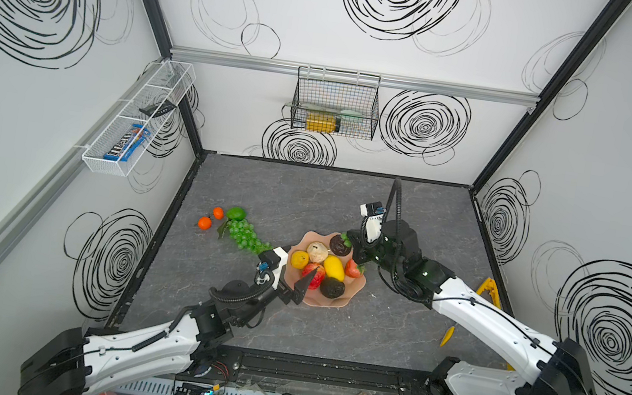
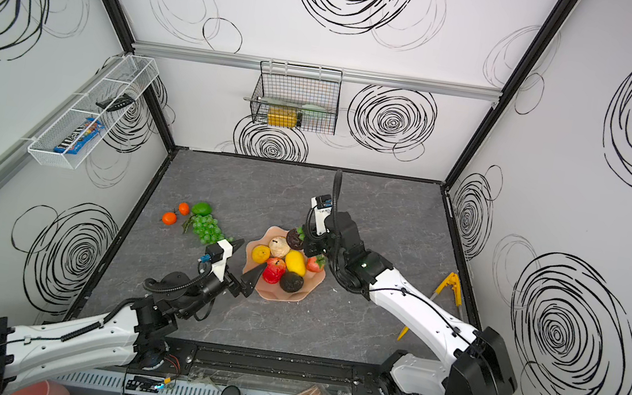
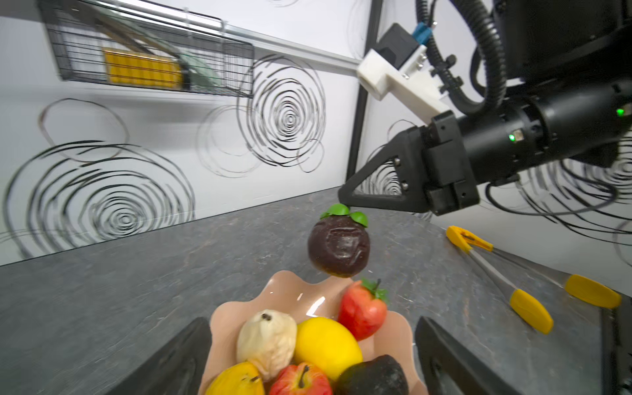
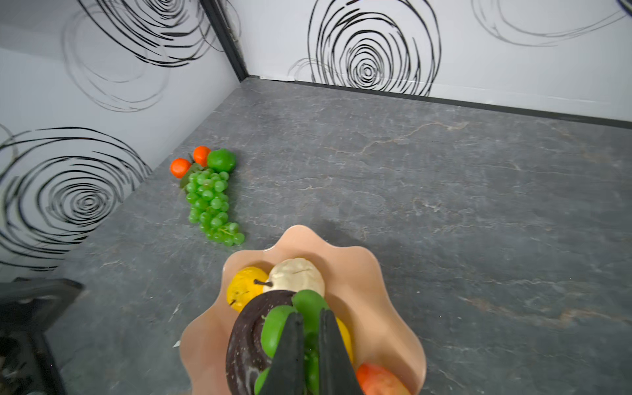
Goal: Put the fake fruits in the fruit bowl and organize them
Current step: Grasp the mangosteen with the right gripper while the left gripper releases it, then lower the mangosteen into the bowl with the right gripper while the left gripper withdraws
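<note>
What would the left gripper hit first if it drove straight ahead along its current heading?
Probably the dark fruit held by the right gripper, which is ahead of the open left gripper's fingers. The left gripper is well above the fruit in the bowl, so it would pass over that.

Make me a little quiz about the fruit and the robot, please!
1. True or false: the grapes lie in the bowl.
2. What is the right gripper holding above the bowl's rim? A) a strawberry B) a dark fruit, held by its green leaves C) a lime
3. How many oranges lie on the table, outside the bowl?

Key: 1 false, they lie on the table beside it. 2 B. 3 two.
</note>
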`<action>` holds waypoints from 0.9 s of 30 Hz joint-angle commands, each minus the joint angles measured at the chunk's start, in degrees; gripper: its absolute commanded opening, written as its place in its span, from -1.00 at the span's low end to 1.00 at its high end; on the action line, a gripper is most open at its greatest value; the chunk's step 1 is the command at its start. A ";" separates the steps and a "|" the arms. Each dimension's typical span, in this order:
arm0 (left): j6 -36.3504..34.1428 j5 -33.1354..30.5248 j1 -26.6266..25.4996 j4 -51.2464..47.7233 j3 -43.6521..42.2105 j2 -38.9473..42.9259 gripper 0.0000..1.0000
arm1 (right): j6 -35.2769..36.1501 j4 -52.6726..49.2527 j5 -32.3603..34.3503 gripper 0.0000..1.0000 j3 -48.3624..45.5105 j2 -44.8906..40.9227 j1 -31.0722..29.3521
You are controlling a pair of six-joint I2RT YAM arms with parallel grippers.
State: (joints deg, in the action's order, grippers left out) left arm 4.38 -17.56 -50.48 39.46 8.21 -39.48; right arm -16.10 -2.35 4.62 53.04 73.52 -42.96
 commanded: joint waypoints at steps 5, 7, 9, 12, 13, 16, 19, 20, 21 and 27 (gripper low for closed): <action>2.28 -12.28 2.15 -3.13 -2.48 8.70 0.96 | 4.76 -0.47 7.44 -0.89 5.09 7.70 0.69; 2.47 -13.55 2.18 -3.25 -2.84 9.50 0.97 | 4.75 -0.16 7.71 -0.88 5.78 9.82 0.68; 2.69 -14.51 2.14 -3.71 -2.75 9.52 0.97 | 4.80 -0.33 8.25 -0.87 6.83 12.19 0.44; 2.90 -14.31 2.17 -3.79 -2.58 9.43 0.98 | 4.93 -1.01 9.93 -0.87 8.68 15.03 0.00; 2.99 -14.17 2.19 -3.78 -2.54 9.33 0.97 | 4.91 -1.23 10.42 -0.88 9.20 15.60 -0.10; 3.13 -13.71 2.21 -3.87 -2.41 9.25 0.98 | 5.07 -1.50 11.47 -0.88 10.44 17.64 -0.70; 3.18 -13.71 2.19 -3.93 -2.41 9.25 0.97 | 5.08 -2.91 12.61 -0.88 11.85 19.69 -1.35; 3.13 -13.79 2.21 -3.95 -2.41 9.25 0.97 | 5.11 -3.71 13.14 -0.88 12.53 20.38 -1.61; 3.26 -13.98 2.22 -3.96 -2.41 9.25 0.97 | 5.06 -4.53 13.44 -0.88 13.16 21.04 -1.85; 3.32 -14.24 2.20 -3.54 -2.49 8.75 0.98 | 2.53 -9.39 14.49 -0.88 16.63 24.41 -2.67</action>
State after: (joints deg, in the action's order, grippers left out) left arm 7.18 -30.68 -48.51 33.87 5.85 -30.46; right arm -12.23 -7.84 17.19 67.35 96.97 -45.12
